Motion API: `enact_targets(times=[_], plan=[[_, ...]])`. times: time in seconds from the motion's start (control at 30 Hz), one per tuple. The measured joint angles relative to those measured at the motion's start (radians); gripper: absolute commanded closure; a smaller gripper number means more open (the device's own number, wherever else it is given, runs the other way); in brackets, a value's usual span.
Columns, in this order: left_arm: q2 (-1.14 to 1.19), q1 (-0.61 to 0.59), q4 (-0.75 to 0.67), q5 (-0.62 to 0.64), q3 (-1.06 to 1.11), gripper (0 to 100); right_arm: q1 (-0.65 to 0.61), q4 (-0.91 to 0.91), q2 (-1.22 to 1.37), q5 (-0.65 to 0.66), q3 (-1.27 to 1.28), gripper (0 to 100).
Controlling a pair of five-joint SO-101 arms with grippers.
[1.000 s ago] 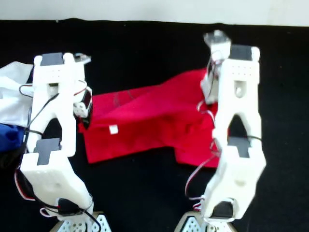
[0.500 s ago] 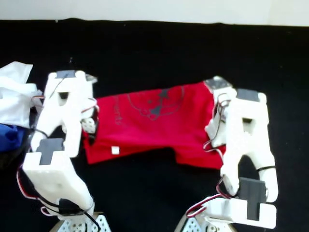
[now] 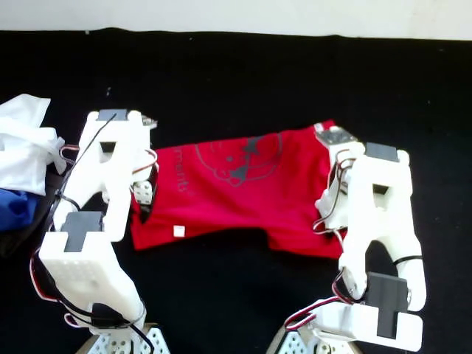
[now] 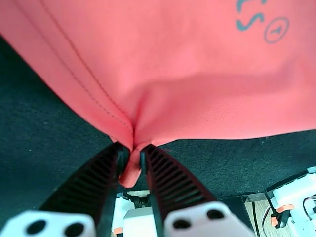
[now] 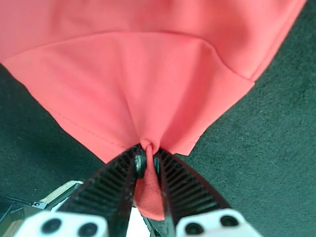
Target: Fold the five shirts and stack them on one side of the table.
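A red shirt point(image 3: 236, 188) with a dark printed graphic lies across the middle of the black table, folded over on itself. My left gripper point(image 4: 132, 157) is shut on a pinch of the red shirt point(image 4: 163, 84) at its left edge. My right gripper point(image 5: 147, 160) is shut on a pinch of the red shirt point(image 5: 148, 94) at its right edge. In the high view the left arm point(image 3: 110, 169) stands over the shirt's left end and the right arm point(image 3: 372, 199) over its right end.
A white shirt point(image 3: 26, 147) is bunched at the table's left edge, with a blue shirt point(image 3: 13, 210) just below it. The black table point(image 3: 243, 81) is bare behind the red shirt.
Both arms have drawn back toward the near edge, pulling the red shirt's far part over. The printed graphic now faces up and the cloth lies flatter.
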Motion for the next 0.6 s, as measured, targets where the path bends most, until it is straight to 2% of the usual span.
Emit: enact_targets(times=[0.3, 0.6], plan=[[-0.005, 0.003, 0.005, 0.000, 0.091, 99, 0.000, -0.028, 0.000, 0.034, 0.000, 99.3], [-0.005, 0.064, 0.029, 0.000, 0.095, 99, 0.000, -0.029, 0.000, 0.041, 0.000, 99.3]])
